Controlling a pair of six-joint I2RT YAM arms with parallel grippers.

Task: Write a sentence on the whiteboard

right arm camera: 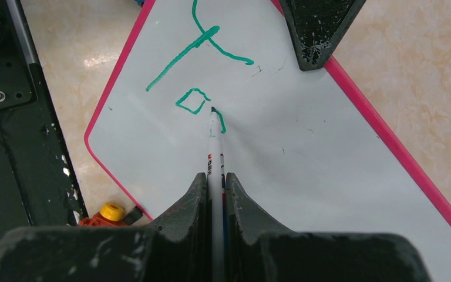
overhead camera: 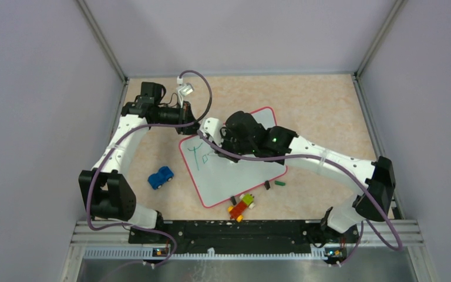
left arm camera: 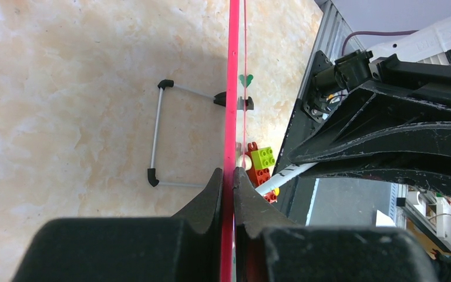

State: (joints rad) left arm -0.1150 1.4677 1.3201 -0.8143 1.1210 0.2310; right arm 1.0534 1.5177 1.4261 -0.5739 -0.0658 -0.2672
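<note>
Writing under way: "To" is down, a third letter just begun.
Mid-desk [overhead camera: 317, 111], the left jaws clamp the whiteboard [overhead camera: 235, 176] by its rim. The right jaws pinch the marker [right arm camera: 214, 147], tip touching beside the sentence [right arm camera: 197, 64]; next comes a steady stroke.

Far side: bare table [overhead camera: 311, 100] lies open from the whiteboard [overhead camera: 235, 182] to the back wall.
Left flank: passable, save a blue toy car [overhead camera: 161, 177] near the board's edge.
Far-left corner: blocked; the left gripper [left arm camera: 228, 176] pinches the rim, with its wrist camera and cable jutting beside it.
Board's upper half: taken by the right gripper [right arm camera: 214, 179] clamping a marker [right arm camera: 214, 144]; lower half bare.
Right flank: the right arm [overhead camera: 329, 161] slants across.
Near edge: a brick toy [overhead camera: 242, 207], a dark piece [overhead camera: 266, 185] and a green piece [overhead camera: 279, 183] crowd the rim.
</note>
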